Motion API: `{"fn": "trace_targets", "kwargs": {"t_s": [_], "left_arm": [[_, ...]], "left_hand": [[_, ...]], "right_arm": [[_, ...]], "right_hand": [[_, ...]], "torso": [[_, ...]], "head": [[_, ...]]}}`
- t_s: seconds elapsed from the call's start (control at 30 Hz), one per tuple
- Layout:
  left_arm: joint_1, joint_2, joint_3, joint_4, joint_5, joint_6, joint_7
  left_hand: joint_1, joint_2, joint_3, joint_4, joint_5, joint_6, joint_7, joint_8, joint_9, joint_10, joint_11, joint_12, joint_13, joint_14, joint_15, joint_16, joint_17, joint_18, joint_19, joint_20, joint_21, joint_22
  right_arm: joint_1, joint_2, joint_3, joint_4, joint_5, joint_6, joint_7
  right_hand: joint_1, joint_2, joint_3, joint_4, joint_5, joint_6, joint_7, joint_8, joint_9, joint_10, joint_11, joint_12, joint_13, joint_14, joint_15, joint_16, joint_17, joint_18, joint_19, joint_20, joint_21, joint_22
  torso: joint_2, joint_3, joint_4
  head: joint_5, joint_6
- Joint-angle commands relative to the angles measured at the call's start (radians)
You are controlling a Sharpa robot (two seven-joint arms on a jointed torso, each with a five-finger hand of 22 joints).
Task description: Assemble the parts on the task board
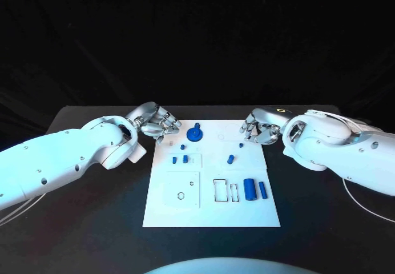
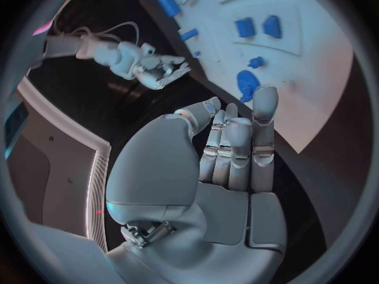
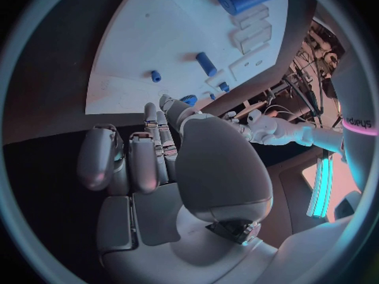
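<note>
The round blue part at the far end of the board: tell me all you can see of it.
The round blue part is a flat, glossy disc, plastic by its look, with a short stem. It lies flat on the white board near its far edge, between the two hands. Nothing touches it: the left hand hangs beside the board's far left corner and the right hand at its far right edge, both holding nothing. In the left wrist view it lies just beyond the fingertips.

left hand (image 1: 154, 121), right hand (image 1: 259, 128), both empty, fingers apart
</note>
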Motion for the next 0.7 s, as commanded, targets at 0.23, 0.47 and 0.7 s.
{"fn": "trace_targets", "kwargs": {"t_s": [0.23,0.47,0.7], "left_arm": [[-0.007,-0.052,-0.008,0.061,0.8,-0.035,0.316],[-0.008,-0.06,-0.01,0.078,0.846,-0.026,0.325],[-0.009,-0.062,-0.01,0.084,0.854,-0.025,0.324]], "left_hand": [[-0.029,0.002,-0.068,0.018,-0.005,0.018,-0.011,0.014,-0.001,0.025,-0.01,0.037,0.009,-0.028,-0.007,-0.019,-0.042,0.025,-0.028,-0.002,-0.077,-0.051],[-0.024,0.006,-0.077,0.017,-0.005,0.02,-0.013,0.017,-0.002,0.026,-0.012,0.044,0.011,-0.036,-0.009,-0.027,-0.057,0.028,-0.034,-0.003,-0.102,-0.067],[-0.022,0.007,-0.081,0.016,-0.004,0.021,-0.013,0.017,-0.002,0.026,-0.012,0.047,0.012,-0.04,-0.009,-0.03,-0.064,0.03,-0.038,-0.004,-0.113,-0.075]], "right_arm": [[-0.027,0.039,-0.005,-0.029,-0.246,0.078,-0.052],[-0.038,0.065,-0.006,-0.041,-0.252,0.094,-0.039],[-0.045,0.079,-0.006,-0.045,-0.25,0.117,-0.03]], "right_hand": [[-0.01,-0.022,0.029,0.0,-0.022,0.011,-0.001,-0.005,-0.001,-0.006,0.002,-0.026,-0.058,0.047,-0.007,-0.026,-0.027,0.014,-0.007,-0.008,-0.026,-0.032],[-0.01,-0.023,0.039,-0.002,-0.022,0.014,0.0,-0.006,-0.001,-0.008,0.003,-0.033,-0.077,0.046,-0.011,-0.032,-0.033,0.016,-0.008,-0.01,-0.031,-0.039],[-0.007,-0.019,0.053,-0.007,-0.02,0.024,-0.003,-0.003,0.0,0.004,0.001,-0.034,-0.096,0.047,-0.014,-0.035,-0.037,0.016,-0.007,-0.014,-0.034,-0.041]], "torso": [[0.001,-0.0009,0.0005],[0.002,-0.0008,-0.0007],[0.001,-0.0002,0.0001]], "head": [[-0.018,0.002],[-0.014,0.002],[-0.012,-0.003]]}}
